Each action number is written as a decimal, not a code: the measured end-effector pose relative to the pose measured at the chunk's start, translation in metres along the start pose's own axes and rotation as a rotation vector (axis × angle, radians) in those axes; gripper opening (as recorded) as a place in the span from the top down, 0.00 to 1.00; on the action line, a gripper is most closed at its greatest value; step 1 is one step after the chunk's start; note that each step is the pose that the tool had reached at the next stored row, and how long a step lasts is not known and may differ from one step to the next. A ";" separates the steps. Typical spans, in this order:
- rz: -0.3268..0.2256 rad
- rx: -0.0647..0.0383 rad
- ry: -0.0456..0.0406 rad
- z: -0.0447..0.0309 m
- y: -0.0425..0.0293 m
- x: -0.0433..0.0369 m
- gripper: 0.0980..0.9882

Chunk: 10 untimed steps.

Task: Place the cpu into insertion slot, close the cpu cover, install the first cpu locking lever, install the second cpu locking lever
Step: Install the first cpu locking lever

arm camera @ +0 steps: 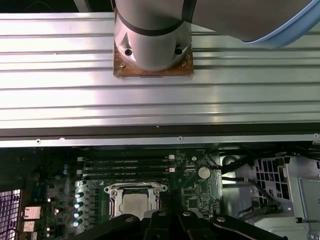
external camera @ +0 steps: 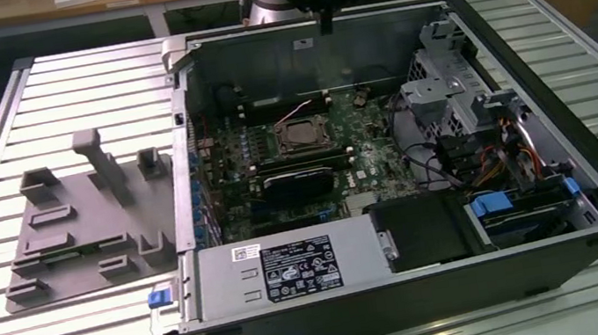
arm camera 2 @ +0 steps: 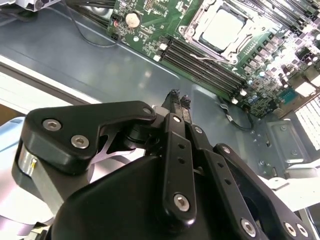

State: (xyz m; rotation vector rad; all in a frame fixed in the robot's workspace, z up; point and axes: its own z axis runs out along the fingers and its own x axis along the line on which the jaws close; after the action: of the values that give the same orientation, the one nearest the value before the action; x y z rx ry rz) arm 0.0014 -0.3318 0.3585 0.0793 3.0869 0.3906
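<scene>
Cpu (arm camera 2: 222,27) seated, cpu cover (arm camera 2: 204,42) looks down: lever stage, I judge. Gripper (arm camera 2: 177,95) high over the case (external camera: 247,60) edge, fingers (arm camera 2: 173,102) pinched together, empty; reaching a lever needs descent.

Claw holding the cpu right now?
No: in the second wrist view the cpu lies in the slot, apart from the shut claw.

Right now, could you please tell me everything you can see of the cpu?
The cpu is a small, flat, square chip with a pale silvery-beige metal top, plain and slightly glossy. It lies flat in the insertion slot on the green board, framed on all sides by shiny metal. I cannot tell whether that frame is the closed cover pressing on it. The gripper hangs apart from it, over the case floor, and holds nothing.
</scene>
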 end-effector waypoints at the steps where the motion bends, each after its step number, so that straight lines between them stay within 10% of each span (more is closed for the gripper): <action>1: 0.000 0.000 0.0000 0.0008 -0.0002 0.0000 1.00; 10: 0.000 0.000 0.0000 0.0074 -0.0019 0.0006 1.00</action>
State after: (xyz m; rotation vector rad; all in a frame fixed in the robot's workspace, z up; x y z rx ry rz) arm 0.0010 -0.3318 0.3509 0.0794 3.0869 0.3906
